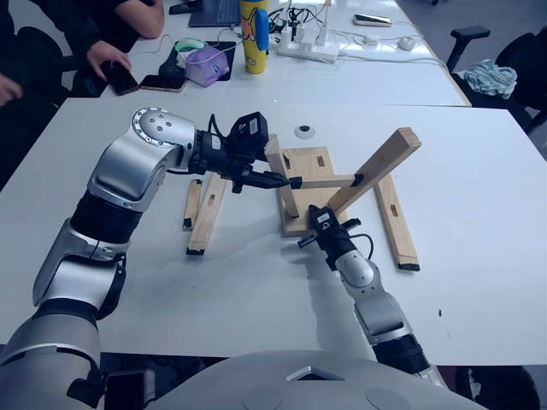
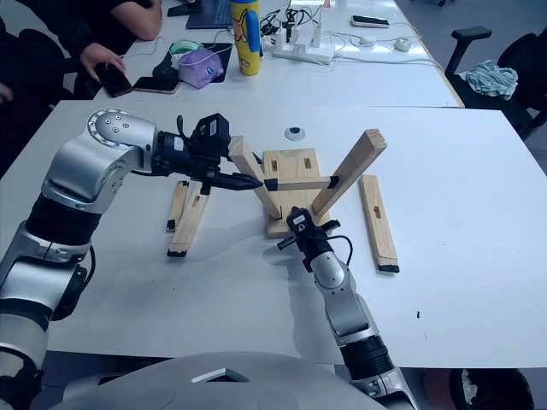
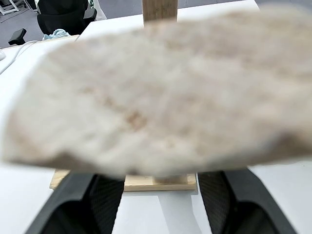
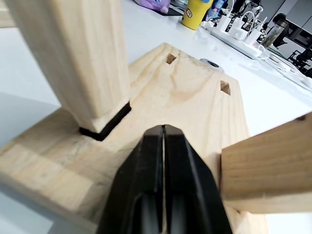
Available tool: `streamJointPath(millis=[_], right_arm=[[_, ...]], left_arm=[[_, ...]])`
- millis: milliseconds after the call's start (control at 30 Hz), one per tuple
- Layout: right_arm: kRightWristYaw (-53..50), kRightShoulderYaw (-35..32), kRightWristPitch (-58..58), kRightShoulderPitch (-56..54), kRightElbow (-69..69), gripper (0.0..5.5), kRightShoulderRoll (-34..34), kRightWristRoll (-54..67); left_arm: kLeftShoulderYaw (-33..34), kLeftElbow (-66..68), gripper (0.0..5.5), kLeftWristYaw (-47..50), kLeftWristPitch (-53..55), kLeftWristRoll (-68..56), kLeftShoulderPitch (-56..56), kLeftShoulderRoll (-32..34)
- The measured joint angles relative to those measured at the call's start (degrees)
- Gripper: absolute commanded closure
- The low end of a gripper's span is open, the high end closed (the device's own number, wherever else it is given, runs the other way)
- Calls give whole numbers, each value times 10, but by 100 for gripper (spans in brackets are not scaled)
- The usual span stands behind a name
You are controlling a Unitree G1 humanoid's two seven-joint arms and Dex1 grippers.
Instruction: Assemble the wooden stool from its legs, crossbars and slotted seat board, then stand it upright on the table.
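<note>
While the right gripper [image 4: 163,127], tips together (holding nothing), rests on the seat board [image 4: 195,92] lying on the table [image 1: 479,282], the left gripper [image 1: 272,179], grasp unreadable, should press the tilted leg [image 1: 287,201] squarely home by the crossbar [image 1: 325,181].

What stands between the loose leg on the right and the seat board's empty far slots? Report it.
The mounted leg slanting out toward the loose leg crosses the direct line to the slots; nothing else visible does.
</note>
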Motion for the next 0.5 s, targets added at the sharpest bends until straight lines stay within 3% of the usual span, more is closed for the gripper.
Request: streamJointPath(millis=[300,400,500], right_arm=[[18,8,31,-13,-9,550,-1,2],[24,12,32,-17,-8,550,-1,2],[30,13,32,-21,-7,550,-5,3]], left_arm=[[68,-17,343,32,-51,-32,87,-12],[99,-40,282,52,-35,-58,121,-17],[164,-89,323,65,7,-115,167,-8]])
